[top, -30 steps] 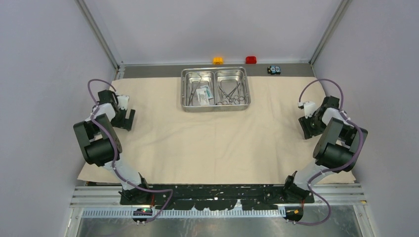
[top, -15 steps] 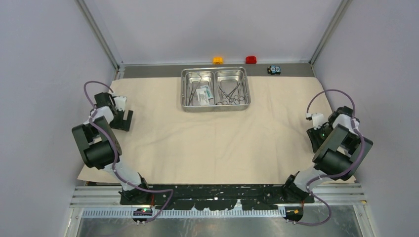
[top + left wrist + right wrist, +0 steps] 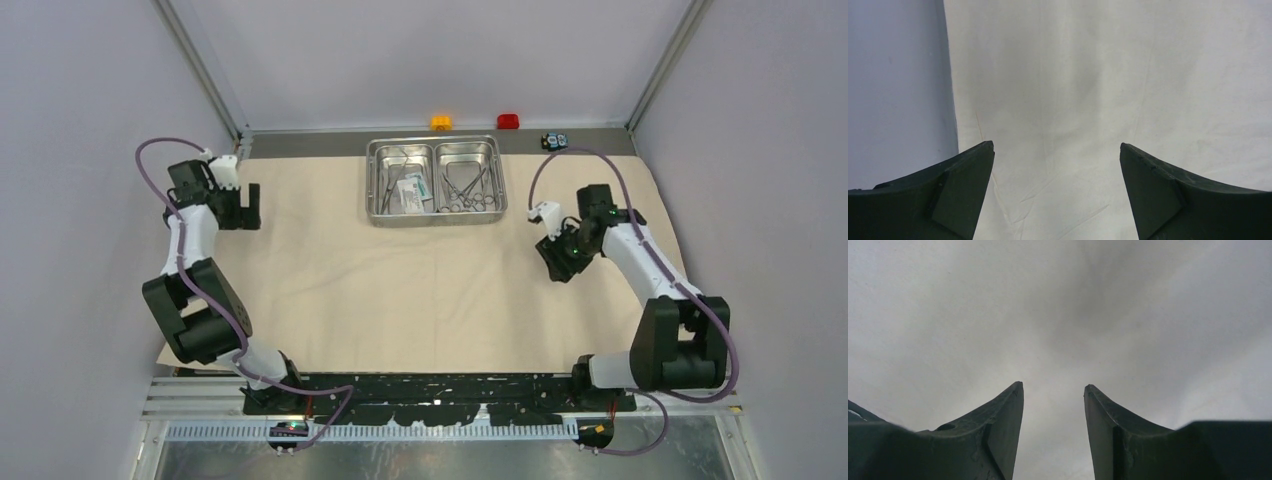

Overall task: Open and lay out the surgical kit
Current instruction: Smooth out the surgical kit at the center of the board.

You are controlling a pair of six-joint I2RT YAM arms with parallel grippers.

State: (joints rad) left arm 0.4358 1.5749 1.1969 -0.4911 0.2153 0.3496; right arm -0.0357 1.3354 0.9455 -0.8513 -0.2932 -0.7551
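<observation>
Covering the desk, the cloth [image 3: 400,290] lies flat; the tray [image 3: 436,221] sits mid far edge, full. The left end effector [image 3: 1057,147] gapes wide, the right end effector [image 3: 1054,385] half-open, both empty. Unloading seems next: reach into the tray.

Clamps [image 3: 465,189] in the tray [image 3: 437,221] too small to count

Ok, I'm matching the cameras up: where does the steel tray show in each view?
Top external: the steel tray sits at the far middle of the picture, on the cloth's far edge.
Left wrist: not in it.
Right wrist: not in it.
Shared landmark: the beige cloth is in all three views, shadowed grey in the right wrist one.
</observation>
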